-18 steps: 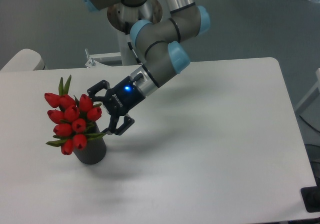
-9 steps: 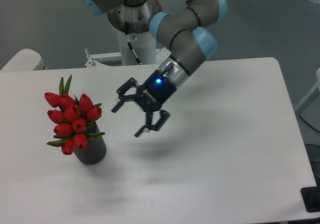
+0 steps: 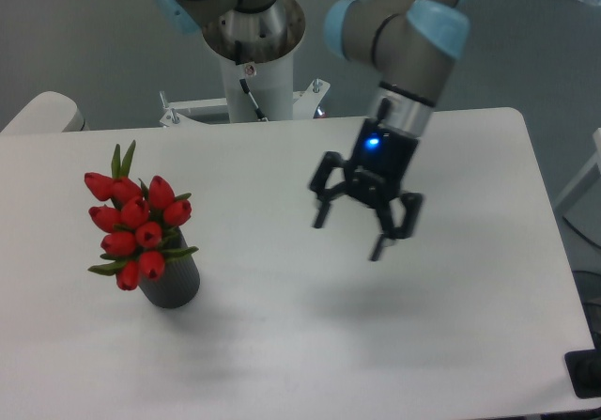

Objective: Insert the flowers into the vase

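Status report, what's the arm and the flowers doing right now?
Gripper open, empty, above mid-table, well right of the vase. Flowers standing in the vase, leaning left. Nothing between gripper and vase.
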{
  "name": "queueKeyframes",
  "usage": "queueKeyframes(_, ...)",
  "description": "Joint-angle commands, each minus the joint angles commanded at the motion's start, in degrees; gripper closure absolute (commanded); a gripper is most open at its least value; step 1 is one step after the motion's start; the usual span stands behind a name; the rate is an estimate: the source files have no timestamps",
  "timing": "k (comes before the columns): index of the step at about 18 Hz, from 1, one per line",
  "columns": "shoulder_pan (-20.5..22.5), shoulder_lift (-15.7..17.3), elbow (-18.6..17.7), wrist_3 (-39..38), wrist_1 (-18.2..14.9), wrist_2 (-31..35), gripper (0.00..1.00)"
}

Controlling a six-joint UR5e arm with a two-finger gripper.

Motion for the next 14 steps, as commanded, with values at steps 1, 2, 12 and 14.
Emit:
queueKeyframes(1,0.27,-0.44,1.41,0.0,-1.14,1.31,0.0)
queueKeyframes(2,0.36,-0.97,3.25,0.17,-1.76,3.24,0.0)
queueKeyframes(12,2.91,-5.72,17.41,15.62,-15.21,16.77,0.0)
queueKeyframes(14,2.99,-5.89,18.3,20.19,-16.61,21.61,0.0)
